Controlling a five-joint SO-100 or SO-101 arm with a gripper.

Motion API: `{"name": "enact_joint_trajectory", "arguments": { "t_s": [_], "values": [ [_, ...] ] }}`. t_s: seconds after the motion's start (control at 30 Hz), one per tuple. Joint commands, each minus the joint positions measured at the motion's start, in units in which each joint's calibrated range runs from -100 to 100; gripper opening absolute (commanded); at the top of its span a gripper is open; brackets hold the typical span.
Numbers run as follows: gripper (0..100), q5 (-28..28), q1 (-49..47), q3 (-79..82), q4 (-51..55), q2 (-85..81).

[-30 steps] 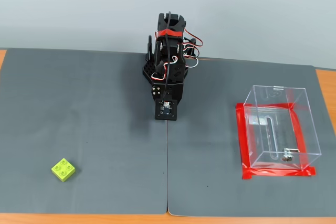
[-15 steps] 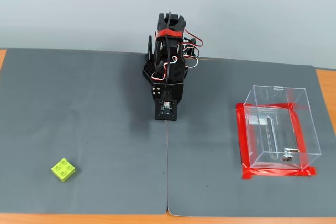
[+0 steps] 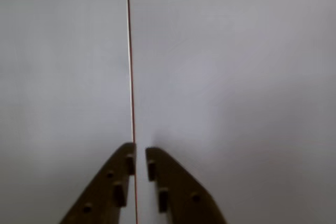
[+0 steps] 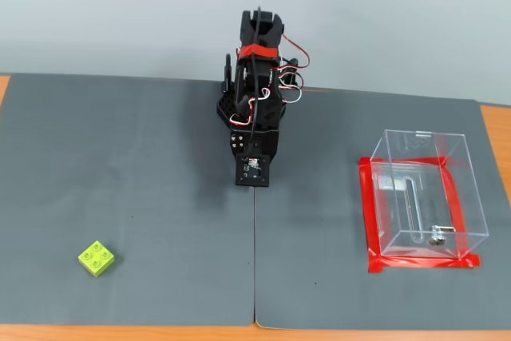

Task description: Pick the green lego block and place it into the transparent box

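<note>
Green lego block (image 4: 96,259) is seen on the grey mat (image 4: 120,165), well left of and nearer than the arm (image 4: 254,109). Transparent box (image 4: 423,196) sits right of the arm, edged by red tape (image 4: 369,221). Gripper (image 3: 138,156) fingers are nearly together, nothing between them.

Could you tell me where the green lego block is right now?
In the fixed view, the green lego block sits lower left on the grey mat.

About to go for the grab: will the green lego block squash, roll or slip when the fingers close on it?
The green lego block looks like rigid moulded plastic, so it probably won't squash. It sits flat on the grey mat with square sides, so rolling seems unlikely. Its smooth walls might slip or twist under an off-centre pinch.
</note>
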Motion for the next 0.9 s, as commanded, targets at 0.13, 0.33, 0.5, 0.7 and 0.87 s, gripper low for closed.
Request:
{"name": "enact_joint_trajectory", "arguments": {
  "t_s": [0.13,0.33,0.5,0.7,0.87],
  "values": [
    [2,-0.23,0.51,-18.69,-2.37,17.52],
    [2,-0.23,0.51,-32.17,-1.94,29.65],
    [2,0.08,0.59,-41.57,-2.03,38.12],
    [2,-0.18,3.05,-51.71,-1.68,45.08],
    [3,-0.23,10.28,-60.30,-1.68,53.13]
  ]
}}
